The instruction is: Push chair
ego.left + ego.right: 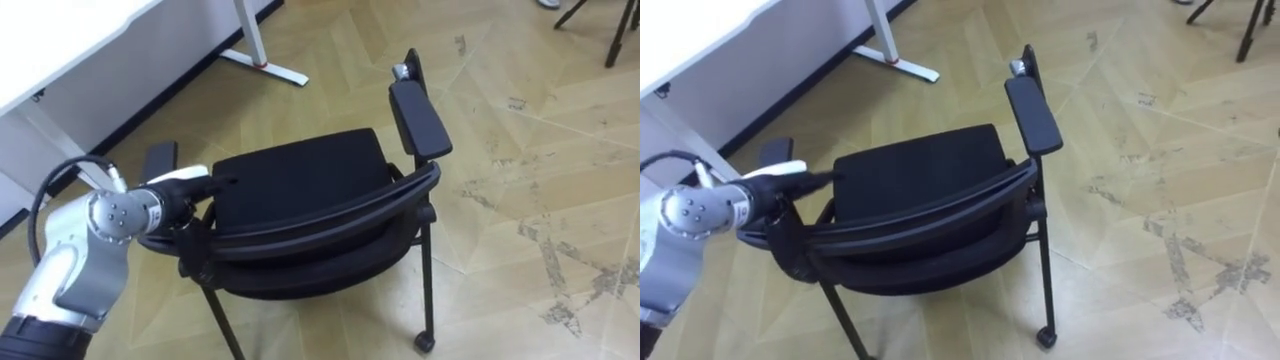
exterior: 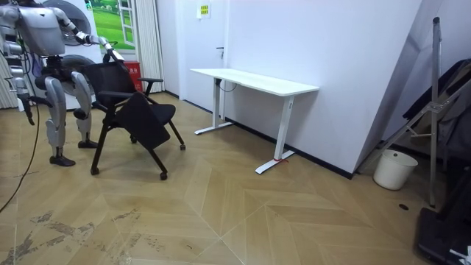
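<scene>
1. The chair (image 1: 300,185) is black all over: seat, back, armrests and legs.
2. The left hand (image 1: 183,182) is black, with a white plate on its back.
3. The floor (image 1: 520,150) is light tan wood in a herringbone pattern — blotched with grey scuffs to the right.
4. The desk (image 2: 257,79) is white, with a red mark on one foot.
5. The bucket (image 2: 394,169) at the far right is white — like the wall (image 2: 331,44).
</scene>
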`<state>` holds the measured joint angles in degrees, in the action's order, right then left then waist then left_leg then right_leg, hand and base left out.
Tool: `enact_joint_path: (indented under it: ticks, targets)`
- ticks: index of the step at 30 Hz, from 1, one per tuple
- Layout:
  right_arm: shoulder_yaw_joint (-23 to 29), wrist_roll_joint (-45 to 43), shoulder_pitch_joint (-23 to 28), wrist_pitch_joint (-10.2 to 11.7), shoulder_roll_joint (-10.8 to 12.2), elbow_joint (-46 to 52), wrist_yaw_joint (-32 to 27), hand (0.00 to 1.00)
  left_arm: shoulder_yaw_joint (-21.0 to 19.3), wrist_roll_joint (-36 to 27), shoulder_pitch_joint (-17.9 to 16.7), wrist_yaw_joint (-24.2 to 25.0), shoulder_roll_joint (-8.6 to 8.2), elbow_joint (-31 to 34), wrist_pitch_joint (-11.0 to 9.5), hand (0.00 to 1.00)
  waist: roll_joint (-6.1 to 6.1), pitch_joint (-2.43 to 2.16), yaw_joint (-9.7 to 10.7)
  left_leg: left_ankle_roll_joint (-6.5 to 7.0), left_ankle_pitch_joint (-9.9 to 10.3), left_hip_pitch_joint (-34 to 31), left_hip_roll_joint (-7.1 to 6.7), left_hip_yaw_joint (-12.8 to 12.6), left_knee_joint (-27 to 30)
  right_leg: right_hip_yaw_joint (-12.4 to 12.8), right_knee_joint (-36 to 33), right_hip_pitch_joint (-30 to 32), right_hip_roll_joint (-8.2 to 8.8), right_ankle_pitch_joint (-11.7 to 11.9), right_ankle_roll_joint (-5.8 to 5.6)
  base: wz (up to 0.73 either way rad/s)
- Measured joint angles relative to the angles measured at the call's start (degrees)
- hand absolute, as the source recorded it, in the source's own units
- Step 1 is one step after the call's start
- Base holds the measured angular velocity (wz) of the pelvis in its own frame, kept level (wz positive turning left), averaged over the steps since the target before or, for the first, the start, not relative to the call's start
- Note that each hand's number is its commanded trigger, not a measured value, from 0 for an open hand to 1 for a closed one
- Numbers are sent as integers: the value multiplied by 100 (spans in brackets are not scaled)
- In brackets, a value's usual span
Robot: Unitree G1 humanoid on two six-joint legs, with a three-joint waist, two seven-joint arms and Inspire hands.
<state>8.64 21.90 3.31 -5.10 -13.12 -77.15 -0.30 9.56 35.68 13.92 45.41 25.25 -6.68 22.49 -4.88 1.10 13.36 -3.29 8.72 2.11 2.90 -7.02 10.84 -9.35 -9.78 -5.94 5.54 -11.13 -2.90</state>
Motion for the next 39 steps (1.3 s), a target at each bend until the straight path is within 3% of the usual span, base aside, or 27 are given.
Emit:
enact_joint_path:
  ticks: [5, 7, 8, 15, 19, 23, 27, 35, 39]
  targets:
    - [1, -23, 2, -4, -12, -22, -37, 0, 8, 26, 56, 37, -25, -298, 7, 0, 1, 2, 70, 0, 0, 71, 0, -43, 3, 12, 3, -65, 6, -1, -2, -2]
    - [-9, -24, 13, -79, -13, -41, -41, 0, 41, 20, 75, 40, -35, -513, 3, 51, -12, 4, 85, 0, 0, 206, 1, -81, -8, 87, 10, -174, 5, -6, -9, -11]
    - [-9, -25, 11, -109, -14, -42, -41, 0, 101, 19, 145, 44, -37, -650, 18, 100, -24, 12, 96, 0, 0, 246, 0, -90, -12, 125, 12, -213, 5, -8, -13, -9]
    - [-9, 30, -41, -249, -6, -46, -151, 0, 205, 80, 188, 106, -8, -731, 11, 100, -62, 15, 185, 7, 4, 261, 0, -89, -5, 123, 19, -219, 1, -14, -20, 0]
    - [-9, 41, -43, -252, -1, -44, -256, 0, 429, 118, 144, 4, -3, -568, -24, 100, -120, -9, 165, 50, 29, 257, -1, -88, 10, 123, -1, -213, 3, -15, -23, 0]
    - [9, 33, -97, -248, 4, -31, -254, 0, 495, 238, 75, -211, -115, -372, -20, 100, -115, -10, 73, 54, 27, 243, 0, -88, 25, 141, -19, -188, 0, -14, -23, -1]
    - [12, 49, -112, -247, 6, -29, -159, 0, 500, 382, -54, -256, -119, -53, -38, 100, -80, -3, 68, 58, 30, 237, -1, -88, 13, 149, -11, -180, 0, -14, -23, 0]
    - [69, 40, -147, -231, 38, -12, 24, 0, 543, 513, -69, -282, -122, 175, -55, 100, 18, -49, 57, 75, 42, 203, 0, -101, 18, 179, 0, -136, -5, -12, -21, 0]
    - [521, 23, -18, -187, 36, -6, -274, 0, 543, 456, -72, -348, -117, 144, -66, 100, -27, -62, 150, 105, 74, 141, -2, -78, 90, 206, 5, -137, -5, -14, -24, 6]
